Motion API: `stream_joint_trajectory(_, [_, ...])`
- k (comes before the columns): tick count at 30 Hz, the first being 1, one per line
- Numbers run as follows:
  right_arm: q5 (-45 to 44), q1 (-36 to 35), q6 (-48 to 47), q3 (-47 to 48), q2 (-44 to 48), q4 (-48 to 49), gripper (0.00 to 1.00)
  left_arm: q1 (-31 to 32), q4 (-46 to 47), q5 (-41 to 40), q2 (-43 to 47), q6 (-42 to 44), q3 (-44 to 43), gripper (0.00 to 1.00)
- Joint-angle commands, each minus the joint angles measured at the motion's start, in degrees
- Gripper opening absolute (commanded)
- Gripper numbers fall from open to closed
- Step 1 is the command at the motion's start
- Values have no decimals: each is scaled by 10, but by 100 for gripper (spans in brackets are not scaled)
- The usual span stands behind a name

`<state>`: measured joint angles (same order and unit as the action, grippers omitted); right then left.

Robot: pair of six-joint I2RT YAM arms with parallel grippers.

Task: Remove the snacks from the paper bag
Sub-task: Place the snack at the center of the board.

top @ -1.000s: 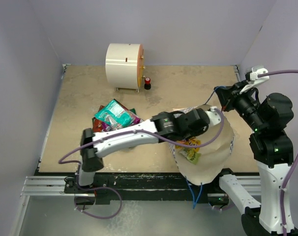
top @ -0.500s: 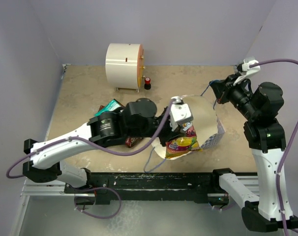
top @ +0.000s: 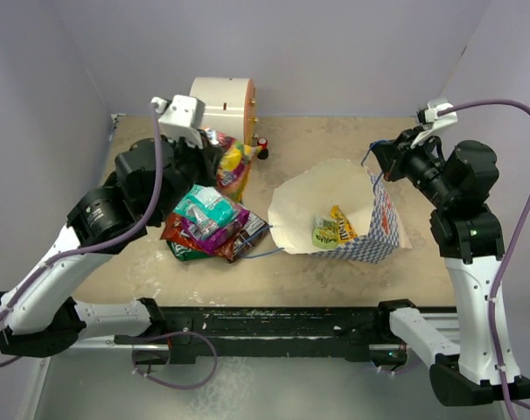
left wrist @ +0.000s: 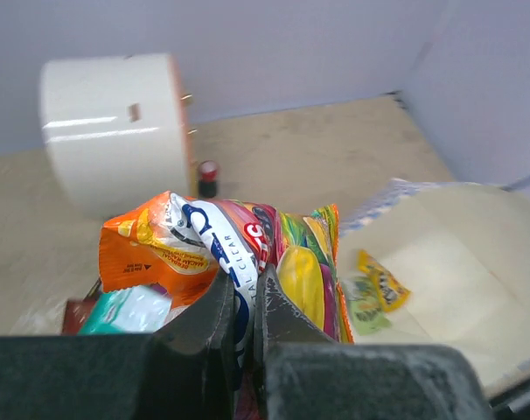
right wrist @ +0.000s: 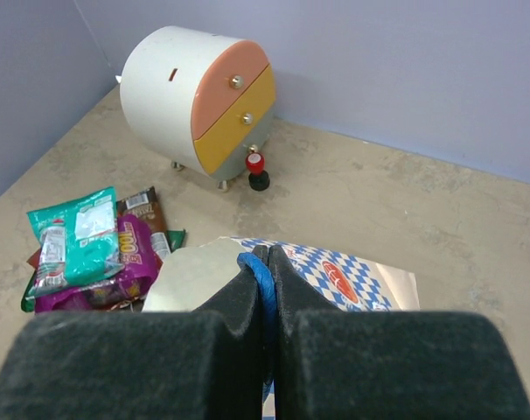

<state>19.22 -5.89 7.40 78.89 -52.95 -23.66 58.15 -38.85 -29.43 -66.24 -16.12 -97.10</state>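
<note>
A: What is seen, starting with the biggest thing?

B: The paper bag (top: 335,219) is lying on its side on the table (top: 142,166), mouth turned towards the left arm. Its blue cord handle (right wrist: 258,278) is pinched in the fully closed right gripper (top: 376,157), so the far end is held up. Behind it the white drum (top: 219,103) is standing, with a small red-capped bottle (top: 262,147) beside it.

A: And the snacks?

B: A pile of packets (top: 208,226) is spread on the table left of the bag. Two more packets (top: 332,230) are left inside, a green one and a yellow one. One orange and yellow packet (left wrist: 221,254) is clamped by its edge in the nearly closed left gripper (top: 219,156), above the pile and close to the drum.

A: What could be spoiled from here?

B: The hold is only on a glossy edge, so the packet could be lost by slipping. If released here, it could be dropped against the drum or bottle. If the cord is let go, the bag could be flattened over the remaining two.
</note>
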Motion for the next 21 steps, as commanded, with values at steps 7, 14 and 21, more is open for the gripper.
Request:
stream_joint_trajectory(7, [-1, -1, -13, 16, 15, 15, 0, -280, -49, 114, -6, -130, 152, 0])
stream_joint_trajectory(14, [6, -1, -11, 27, 13, 11, 0, -339, 78, 167, -23, -132, 259, 0])
stream_joint_trajectory(21, [5, -1, -14, 32, 17, 2, 0, -343, 113, 188, -68, -101, 291, 0])
